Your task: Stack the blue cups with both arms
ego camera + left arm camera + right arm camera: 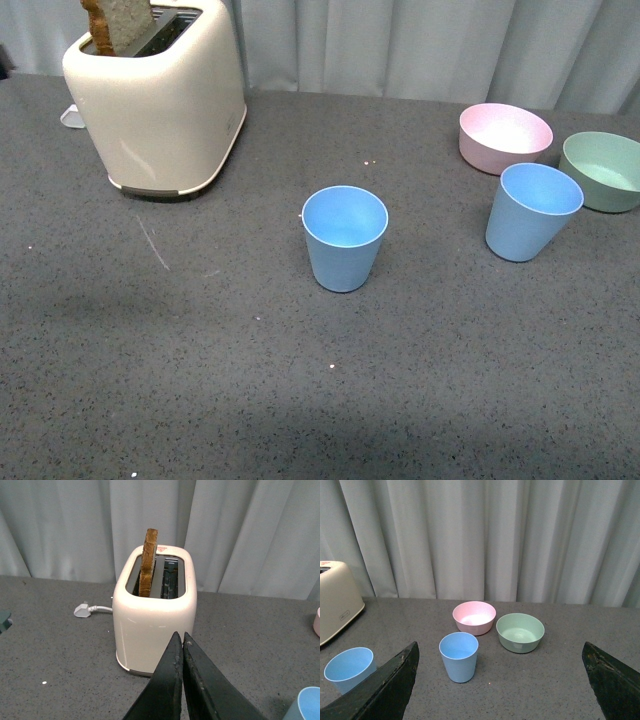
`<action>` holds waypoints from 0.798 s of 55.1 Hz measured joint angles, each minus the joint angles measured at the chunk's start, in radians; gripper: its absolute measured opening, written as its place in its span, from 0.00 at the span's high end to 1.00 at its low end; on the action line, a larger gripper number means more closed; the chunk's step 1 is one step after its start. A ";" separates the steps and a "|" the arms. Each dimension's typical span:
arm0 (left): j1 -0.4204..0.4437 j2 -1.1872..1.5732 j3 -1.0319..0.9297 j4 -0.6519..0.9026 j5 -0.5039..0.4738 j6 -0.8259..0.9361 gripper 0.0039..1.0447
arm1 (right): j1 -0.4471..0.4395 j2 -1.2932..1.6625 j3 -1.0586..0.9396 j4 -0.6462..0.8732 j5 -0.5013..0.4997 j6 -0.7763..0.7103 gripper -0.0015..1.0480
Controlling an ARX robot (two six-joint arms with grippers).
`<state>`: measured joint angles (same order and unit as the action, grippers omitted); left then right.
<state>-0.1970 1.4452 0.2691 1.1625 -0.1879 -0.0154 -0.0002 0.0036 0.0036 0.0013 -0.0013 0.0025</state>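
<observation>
Pre-grasp — nothing lifted yet. Centre blue cup (344, 238) and right blue cup (532, 212) stand upright, well apart, the latter near the pink bowl (505, 137). Left gripper (181, 636) pinched closed, empty (facing the toaster (154, 615)); right gripper (500, 649) spread wide. Next, likely: part left jaws, reach one cup each.

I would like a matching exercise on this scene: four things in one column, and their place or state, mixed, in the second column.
Things:
1. toaster
2. pink bowl
3. left gripper
4. right gripper

Place or state:
a. open wide
b. holds a bread slice
c. shut
d. beside the green bowl

Pairs: 1-b, 2-d, 3-c, 4-a.
</observation>
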 joint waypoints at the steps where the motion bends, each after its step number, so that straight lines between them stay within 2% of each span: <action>1: 0.005 -0.019 -0.012 -0.004 0.008 0.000 0.97 | 0.000 0.000 0.000 0.000 0.000 0.000 0.09; 10: 0.066 -0.197 -0.122 -0.079 0.056 0.005 0.97 | 0.000 0.000 0.000 0.000 0.000 0.000 0.09; 25: 0.114 -0.430 -0.204 -0.226 0.109 0.007 0.97 | 0.000 0.000 0.000 0.000 0.000 0.000 0.09; 29: 0.160 -0.479 -0.216 -0.263 0.172 0.008 0.97 | 0.000 0.000 0.000 0.000 0.000 0.000 0.09; 34: 0.191 -0.551 -0.231 -0.321 0.180 0.008 0.97 | 0.000 0.000 0.000 0.000 0.000 0.000 0.09; 44: 0.194 -0.710 -0.249 -0.455 0.187 0.008 0.97 | 0.000 0.000 0.000 0.000 0.000 0.000 0.09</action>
<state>-0.0029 0.7357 0.0200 0.7074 -0.0006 -0.0074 -0.0002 0.0036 0.0036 0.0013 -0.0013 0.0025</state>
